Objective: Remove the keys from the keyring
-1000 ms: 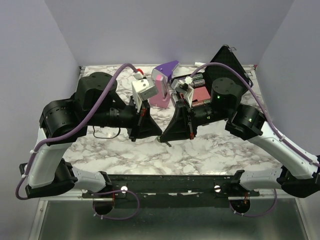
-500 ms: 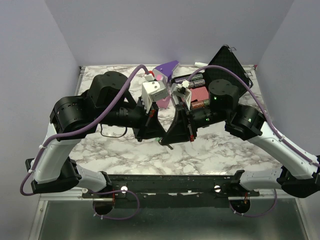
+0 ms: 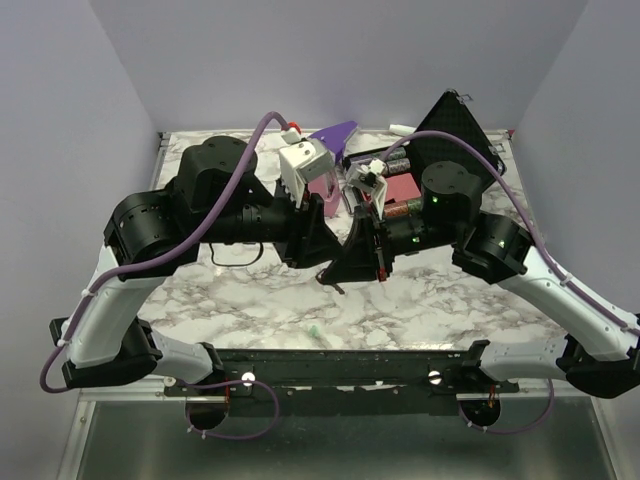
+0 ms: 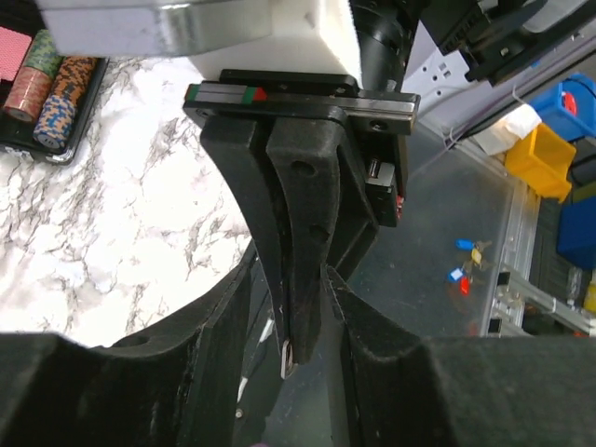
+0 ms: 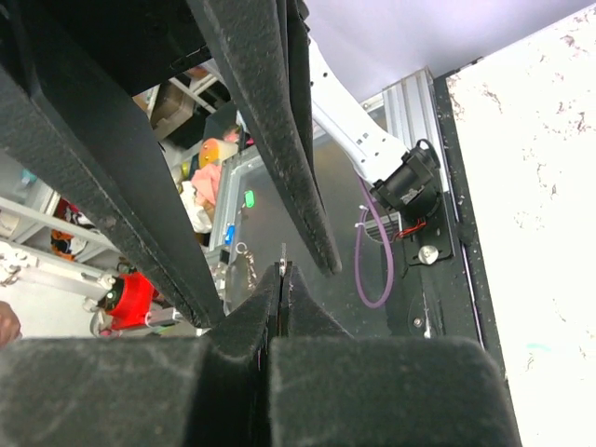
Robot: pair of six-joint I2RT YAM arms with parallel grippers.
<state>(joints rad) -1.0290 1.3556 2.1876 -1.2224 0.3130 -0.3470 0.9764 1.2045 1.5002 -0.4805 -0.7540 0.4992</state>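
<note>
My right gripper hangs over the middle of the marble table, shut on a thin silvery loop seen edge-on, which looks like the keyring. That sliver also pokes from the shut tips in the left wrist view, keyring. My left gripper is open, its fingers straddling the right gripper's tips without touching the metal. One key, a tiny one with a green head, lies loose on the marble near the front edge, below both grippers. A few other keys show on the grey surface beyond the table.
A purple-and-pink wedge stands at the back centre. A black tray with poker chips and a dark case sit at the back right. A thin black cable lies under the left arm.
My left arm has swung right to meet the right gripper, and its jaws have gone from shut to open. The green key now lies on the table near the front edge.
</note>
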